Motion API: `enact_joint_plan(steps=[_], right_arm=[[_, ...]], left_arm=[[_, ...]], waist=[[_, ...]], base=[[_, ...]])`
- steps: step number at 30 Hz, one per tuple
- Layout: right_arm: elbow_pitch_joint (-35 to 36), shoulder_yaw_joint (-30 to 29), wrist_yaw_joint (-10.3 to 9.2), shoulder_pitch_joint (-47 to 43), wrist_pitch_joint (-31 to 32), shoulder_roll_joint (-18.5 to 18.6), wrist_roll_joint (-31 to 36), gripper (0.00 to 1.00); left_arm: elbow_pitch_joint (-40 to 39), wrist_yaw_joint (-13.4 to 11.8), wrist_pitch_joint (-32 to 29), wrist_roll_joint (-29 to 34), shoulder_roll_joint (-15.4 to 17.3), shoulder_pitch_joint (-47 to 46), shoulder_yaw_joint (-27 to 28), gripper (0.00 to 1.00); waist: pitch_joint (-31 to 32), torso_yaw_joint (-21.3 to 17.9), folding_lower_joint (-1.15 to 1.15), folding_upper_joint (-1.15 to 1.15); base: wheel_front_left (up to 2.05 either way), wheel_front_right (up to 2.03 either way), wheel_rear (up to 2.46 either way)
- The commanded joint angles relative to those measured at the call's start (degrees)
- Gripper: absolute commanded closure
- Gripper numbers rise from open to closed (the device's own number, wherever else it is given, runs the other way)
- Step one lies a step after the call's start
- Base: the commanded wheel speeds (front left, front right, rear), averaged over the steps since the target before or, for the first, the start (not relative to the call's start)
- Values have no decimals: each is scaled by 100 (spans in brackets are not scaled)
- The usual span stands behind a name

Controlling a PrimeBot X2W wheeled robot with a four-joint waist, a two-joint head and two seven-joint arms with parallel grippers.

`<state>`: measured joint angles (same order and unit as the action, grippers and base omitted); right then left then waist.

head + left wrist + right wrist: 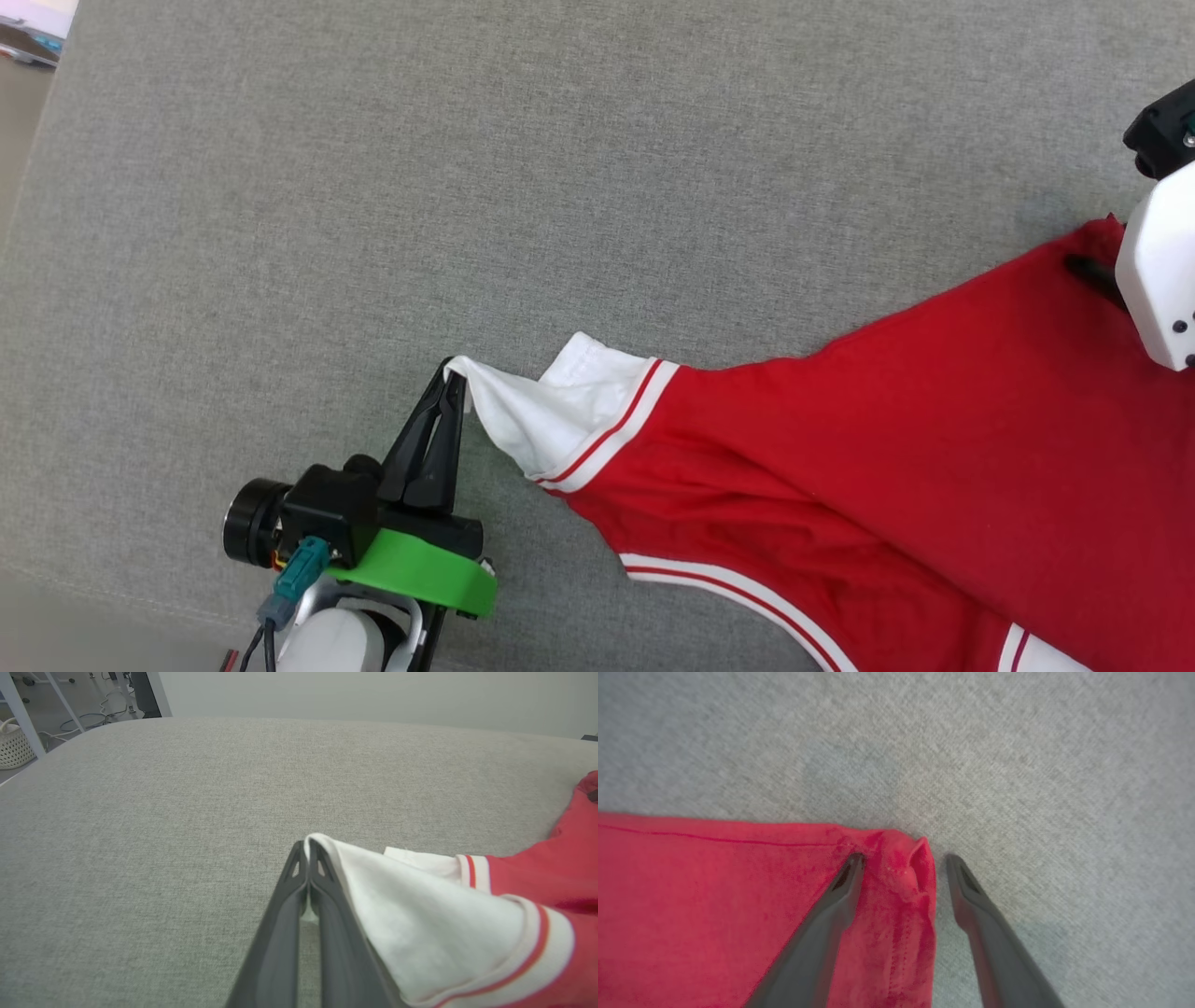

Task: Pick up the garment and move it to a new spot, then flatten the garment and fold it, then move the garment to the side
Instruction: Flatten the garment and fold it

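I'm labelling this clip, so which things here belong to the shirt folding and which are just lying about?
Job: garment, left gripper shut on its white sleeve, right gripper open astride its red corner, grey surface beneath.
Lying about: white basket, floor cables.

In the head view the garment [887, 448] runs off the right and bottom edges. A pale forearm [1158, 271] covers most of the right tool [903, 858], leaving one dark finger [1090, 271] showing. The right wrist view is blurred. The left tool [306, 851] hides the sleeve edge pinched inside it.
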<state>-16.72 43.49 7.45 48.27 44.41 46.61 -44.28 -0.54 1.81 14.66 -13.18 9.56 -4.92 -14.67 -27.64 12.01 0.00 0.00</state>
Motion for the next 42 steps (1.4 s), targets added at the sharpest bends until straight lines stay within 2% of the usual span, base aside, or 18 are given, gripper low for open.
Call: enact_joint_plan(steps=[1, 9, 14, 17, 22, 25, 26, 31, 37, 42], right_arm=[[-287, 345, 3, -352, -110, -204, -67, 100], [-180, 166, 3, -224, -1566, -77, -215, 100], [168, -380, 3, -387, -2774, -8, -217, 100], [326, -700, 3, -431, -3042, 11, -180, 100], [564, -1323, 3, -464, -3322, -56, 5, 100], [677, -1745, 3, -487, -3394, -216, 199, 100], [802, -2121, 3, -463, -3377, -398, 445, 100], [1058, -2633, 3, -260, -3268, -675, 812, 100], [1279, -3170, 3, 446, -3103, -992, 1168, 100], [1103, -3397, 3, 1567, -2918, -1213, 1464, 100]], left_arm=[[18, 49, 31, 25, -7, -87, 25, 100], [36, 108, 33, 118, 144, 14, 136, 100], [-239, 204, -26, 310, 568, -138, 181, 100], [-448, 263, -129, 324, 700, -426, 193, 100], [-783, 354, -330, 276, 905, -1157, 279, 100], [-878, 421, -465, 239, 1065, -1749, 301, 100], [-906, 478, -588, 164, 1212, -2403, 286, 100], [-786, 534, -797, -45, 1400, -3487, 193, 100], [-343, 562, -1006, -340, 1612, -4987, -92, 100], [316, 566, -1052, -673, 1875, -6491, -481, 100]], waist=[[100, -70, 0, 0], [715, -304, 0, 0], [1455, -686, 0, 0], [1581, -785, 0, 0], [1635, -929, 0, 0], [1595, -1021, 0, 0], [1483, -1102, 0, 0], [1167, -1181, 0, 0], [497, -1239, 0, 0], [-127, -1293, 0, 0]], base=[[0, 0, 0], [0, 0, 0], [0, 0, 0], [0, 0, 0], [0, 0, 0], [0, 0, 0], [0, 0, 0], [0, 0, 0], [0, 0, 0], [0, 0, 0]])
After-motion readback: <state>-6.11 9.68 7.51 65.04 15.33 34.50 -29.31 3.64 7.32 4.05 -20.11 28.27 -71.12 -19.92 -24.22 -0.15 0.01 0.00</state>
